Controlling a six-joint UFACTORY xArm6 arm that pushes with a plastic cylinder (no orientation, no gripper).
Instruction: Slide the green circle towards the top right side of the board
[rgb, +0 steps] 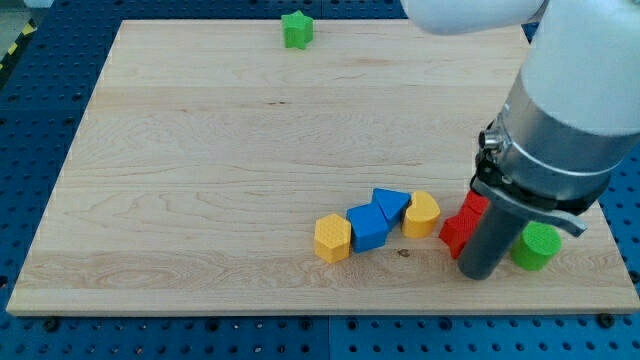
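Observation:
The green circle (538, 246) lies near the board's bottom right, partly hidden by the arm. My tip (479, 274) is down on the board just to the view's left of the green circle, close beside it. Two red blocks (460, 229) sit right against the rod on its left, partly hidden; their shapes are unclear.
A row runs left from the red blocks: a yellow heart-like block (421, 213), a blue triangle (390, 204), a blue cube (367, 227) and a yellow hexagon (332, 238). A green star (296, 29) sits at the board's top edge. The arm's body (560, 130) covers the right side.

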